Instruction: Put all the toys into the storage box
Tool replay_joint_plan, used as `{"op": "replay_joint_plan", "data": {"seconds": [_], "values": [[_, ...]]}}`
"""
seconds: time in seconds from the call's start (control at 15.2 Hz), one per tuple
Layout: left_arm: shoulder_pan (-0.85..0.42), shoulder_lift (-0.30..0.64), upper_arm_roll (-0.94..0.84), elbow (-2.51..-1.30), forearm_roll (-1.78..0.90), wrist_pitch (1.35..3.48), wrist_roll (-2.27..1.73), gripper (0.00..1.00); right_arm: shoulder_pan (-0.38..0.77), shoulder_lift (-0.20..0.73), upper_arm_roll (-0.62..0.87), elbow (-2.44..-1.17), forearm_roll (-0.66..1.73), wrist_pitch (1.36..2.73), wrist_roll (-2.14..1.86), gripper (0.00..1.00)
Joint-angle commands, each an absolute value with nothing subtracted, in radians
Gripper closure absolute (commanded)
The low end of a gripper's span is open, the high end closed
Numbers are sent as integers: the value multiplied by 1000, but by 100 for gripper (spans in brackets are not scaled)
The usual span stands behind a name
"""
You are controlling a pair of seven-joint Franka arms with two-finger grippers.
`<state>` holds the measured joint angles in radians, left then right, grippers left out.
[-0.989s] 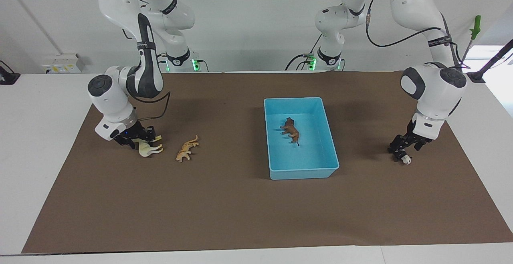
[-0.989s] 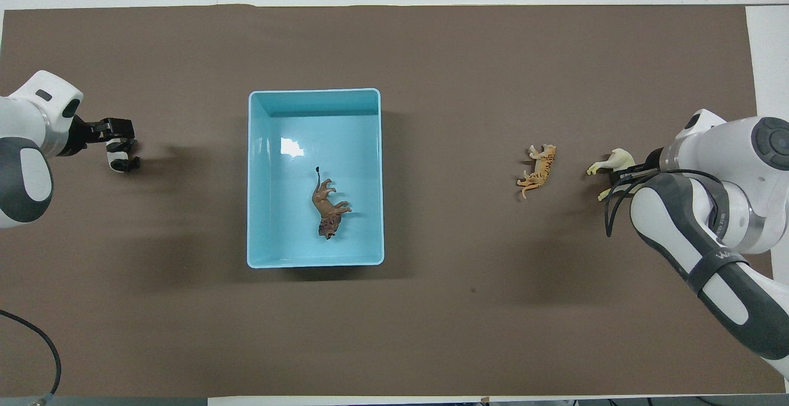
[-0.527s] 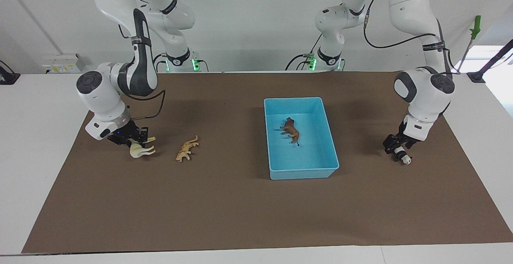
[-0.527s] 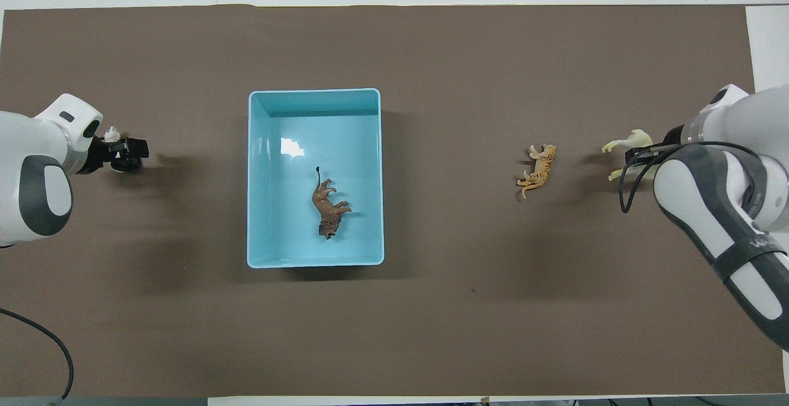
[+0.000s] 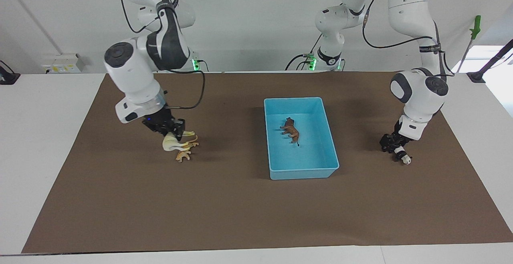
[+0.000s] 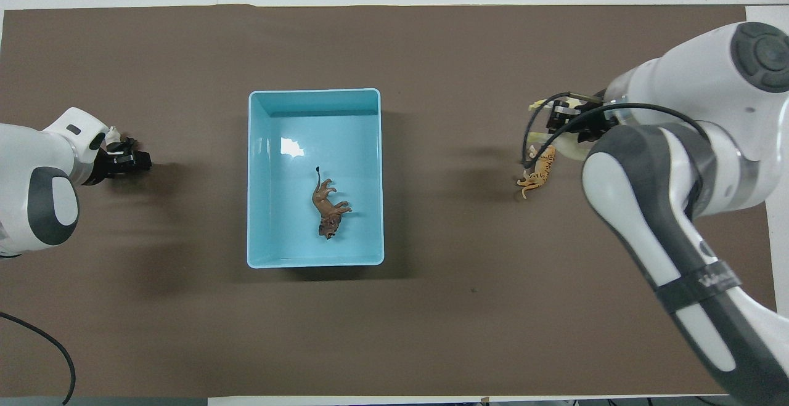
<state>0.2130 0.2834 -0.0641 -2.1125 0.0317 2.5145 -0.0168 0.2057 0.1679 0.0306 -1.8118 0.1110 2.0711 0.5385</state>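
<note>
- The cream-white horse (image 5: 173, 144) was gripped by the closed right gripper (image 5: 170, 129) and held raised over the spotted big cat (image 5: 185, 154), apparently so it could be carried to the storage box.
- The big cat was left lying on the mat toward the right arm's end of the table.
- The storage box (image 5: 304, 172) was set mid-table, within reach of both arms; the brown animal (image 5: 291, 129) was lying in it.
- The left gripper (image 5: 394, 146) was lowered at the panda (image 5: 405, 159) toward the left arm's end; whether the panda was gripped could not be told.

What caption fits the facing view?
Right hand carries cream horse over spotted cat; left hand closes on panda.
</note>
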Motion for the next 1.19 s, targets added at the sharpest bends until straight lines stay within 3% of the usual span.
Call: {"op": "replay_joint_plan", "data": {"seconds": [0.0, 0.13, 0.33, 0.53, 0.66, 0.79, 0.99, 1.12], "values": [[230, 272, -69, -2141, 49, 2537, -6, 64, 366, 179, 26, -1773, 109, 2121, 863, 100], [229, 272, -68, -2134, 49, 2531, -8, 84, 489, 184, 25, -1770, 78, 2137, 957, 100], [227, 270, -69, -2094, 49, 2501, -20, 86, 598, 267, 26, -1668, 31, 2164, 1167, 100], [212, 264, -74, -1950, 48, 2288, -47, 86, 666, 369, 26, -1541, 31, 2168, 1276, 100], [166, 242, -77, -1892, 43, 2174, -125, 86, 672, 393, 20, -1494, -19, 2093, 1264, 0], [134, 221, -92, -1868, 16, 2100, -201, 86, 622, 391, 18, -1433, -68, 1863, 1069, 0], [39, 140, -112, -1864, -92, 1985, -367, 86, 493, 328, 17, -1454, -67, 1761, 759, 0], [-90, 100, -121, -1868, -150, 1956, -565, 85, 390, 304, 17, -1454, -67, 1726, 543, 0]]}}
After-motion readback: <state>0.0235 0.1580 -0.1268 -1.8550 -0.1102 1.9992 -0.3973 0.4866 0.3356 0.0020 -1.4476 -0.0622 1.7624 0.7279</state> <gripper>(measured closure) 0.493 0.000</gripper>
